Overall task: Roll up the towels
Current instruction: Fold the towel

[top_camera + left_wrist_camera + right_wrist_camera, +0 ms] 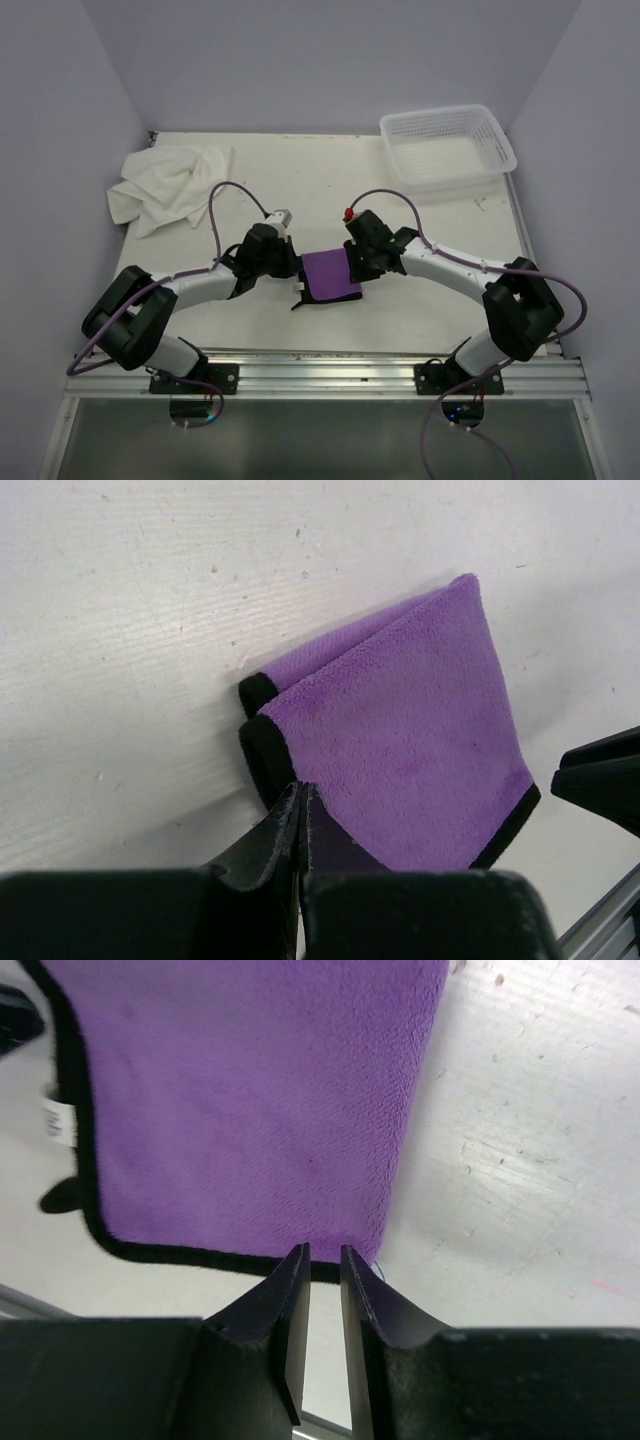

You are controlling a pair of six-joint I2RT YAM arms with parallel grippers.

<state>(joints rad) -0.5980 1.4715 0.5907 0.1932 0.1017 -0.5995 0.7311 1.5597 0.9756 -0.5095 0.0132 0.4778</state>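
Now hovering at the dark-edged side of the folded purple towel [330, 272] with the clenched left gripper [302, 790]. Poised at the towel's opposite edge with the right gripper [325, 1250] slightly parted, gripping nothing. Lying flat mid-table [420, 300] between both grippers; crumpled white towel [165, 185] at the far-left corner, well apart.

purple towel [330, 274]: we see a small purple cloth with black edging, folded over on itself so that two layers show at one corner; it lies in the near middle.
white towel [165, 186]: we see a much larger plain cloth, crumpled in a loose heap at the far left.
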